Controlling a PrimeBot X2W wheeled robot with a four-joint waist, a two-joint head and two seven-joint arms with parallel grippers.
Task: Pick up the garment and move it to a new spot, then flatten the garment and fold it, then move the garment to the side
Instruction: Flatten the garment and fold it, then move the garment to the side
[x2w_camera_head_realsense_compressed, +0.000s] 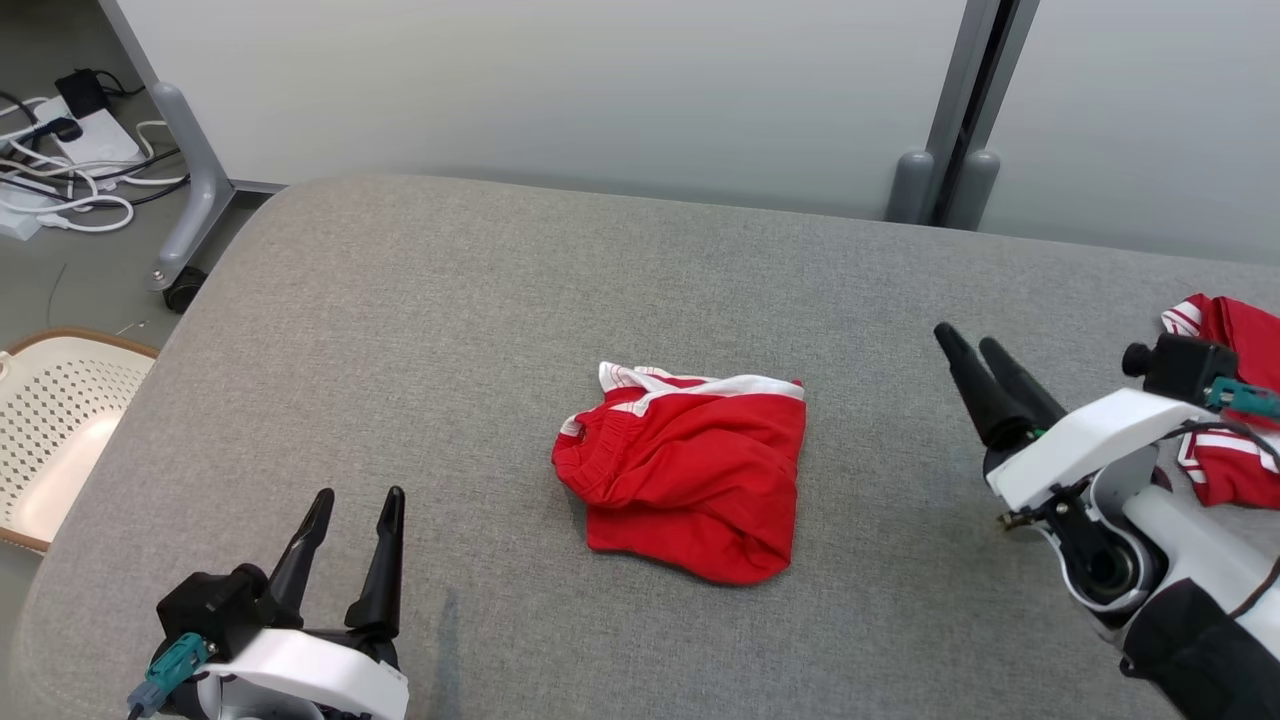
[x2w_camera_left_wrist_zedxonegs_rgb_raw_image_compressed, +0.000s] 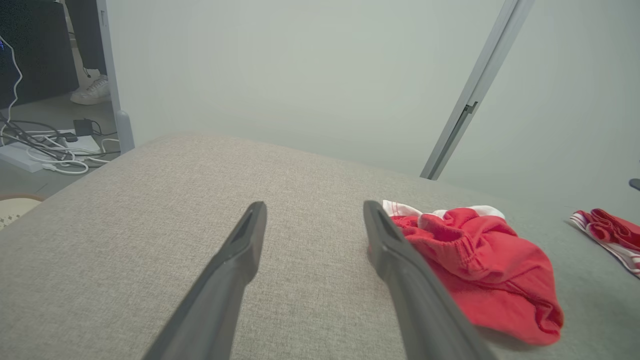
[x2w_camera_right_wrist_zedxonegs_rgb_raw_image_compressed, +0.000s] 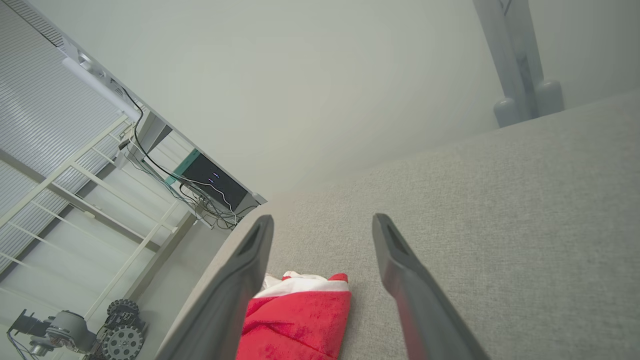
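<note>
The red cloth garment with white trim lies near the middle of the grey fabric-covered counter, gathered into a compact, somewhat rumpled packet with its elastic waistband turned to the left. It is not spread flat, though the creases leave it uncertain whether it is roughly folded or just crumpled. The left gripper hovers near the counter's front edge, its fingers spread wide and empty. The right gripper hangs to the garment's right, apart from it, also wide open and holding nothing. A second red-and-white striped garment sits at the counter's far right. What seems left is flattening and folding the garment, then carrying it off to the side.
</note>
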